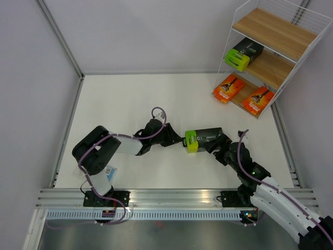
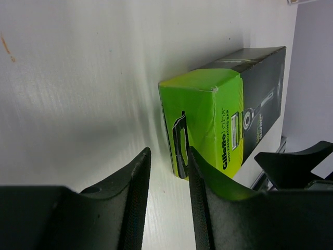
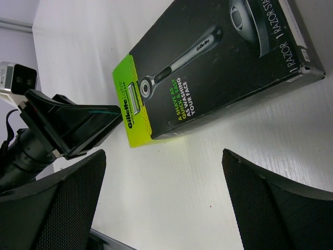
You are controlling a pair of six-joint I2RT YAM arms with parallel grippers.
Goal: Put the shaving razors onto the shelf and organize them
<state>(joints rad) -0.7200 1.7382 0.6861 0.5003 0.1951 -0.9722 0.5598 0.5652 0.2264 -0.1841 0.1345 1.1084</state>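
Note:
One of the shaving razors, a black box with a lime-green end [image 1: 203, 139], lies flat on the white table between my two grippers. My left gripper [image 1: 176, 137] is at its green end. In the left wrist view the left gripper [image 2: 167, 151] is partly open over bare table, and its right finger [image 2: 200, 198] reaches the box's green end face [image 2: 203, 120]. My right gripper [image 3: 162, 153] stands wide open, just short of the box's long side [image 3: 208, 67]. The shelf [image 1: 276, 28] holds another black-and-green box [image 1: 243, 54] on its middle board and two orange cards [image 1: 229, 87] [image 1: 258, 99] on its lowest board.
The shelf stands at the far right corner, against the right wall. Grey walls bound the table at the left and back. A metal rail [image 1: 177, 198] runs along the near edge by the arm bases.

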